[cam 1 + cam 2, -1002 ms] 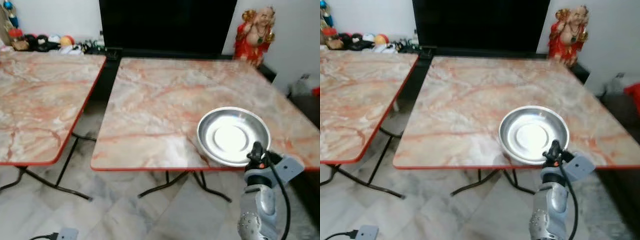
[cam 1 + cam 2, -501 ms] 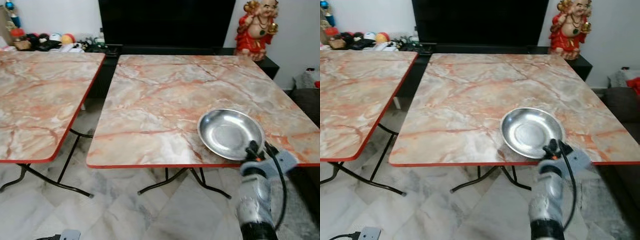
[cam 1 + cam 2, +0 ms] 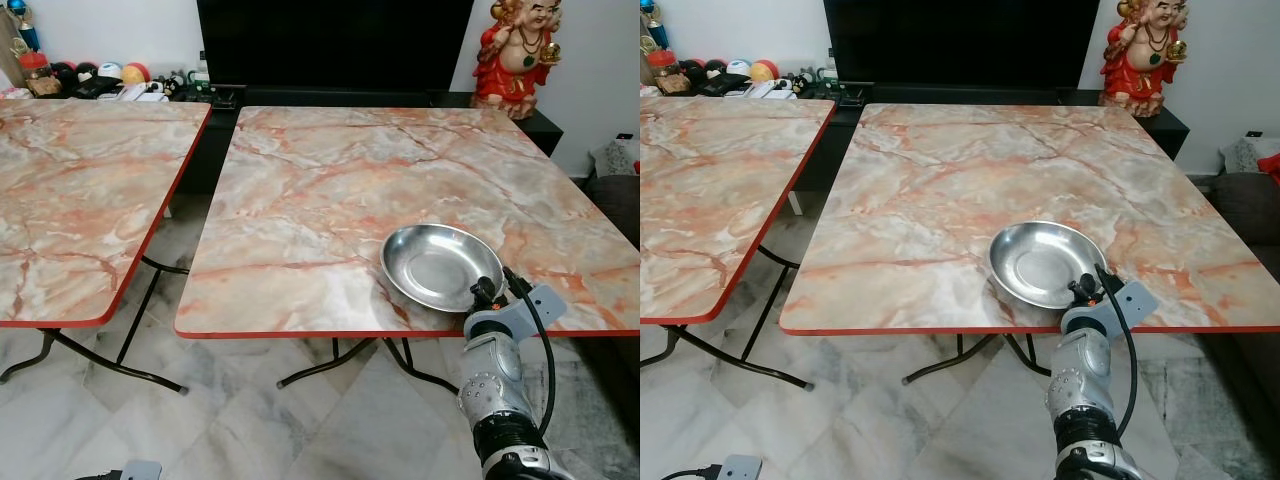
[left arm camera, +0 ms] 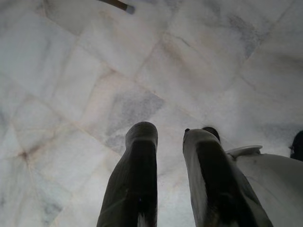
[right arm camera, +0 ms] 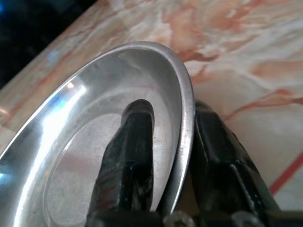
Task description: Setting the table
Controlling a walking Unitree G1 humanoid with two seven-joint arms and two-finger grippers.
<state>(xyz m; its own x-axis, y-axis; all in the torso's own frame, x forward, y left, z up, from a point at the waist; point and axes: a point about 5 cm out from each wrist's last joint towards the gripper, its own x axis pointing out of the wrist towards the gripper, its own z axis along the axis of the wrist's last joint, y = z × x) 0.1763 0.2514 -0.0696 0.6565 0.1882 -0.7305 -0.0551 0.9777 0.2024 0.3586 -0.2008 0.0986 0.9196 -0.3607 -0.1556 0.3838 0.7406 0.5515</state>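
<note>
Pinching the rim of the steel dish (image 3: 434, 266) near the table's (image 3: 320, 200) front edge, right gripper (image 5: 173, 142); light, stiff, slippery. Left gripper (image 4: 170, 142) slightly spread, idle.

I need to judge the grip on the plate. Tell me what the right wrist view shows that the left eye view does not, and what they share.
Right wrist view alone: the right gripper's fingers straddle the steel plate's rim, one inside the bowl, one outside. Left eye view alone: the plate lies near the front edge of the right-hand marble table, beside a second table, with a red statue behind. Both: the plate, the marble top and the right gripper.
</note>
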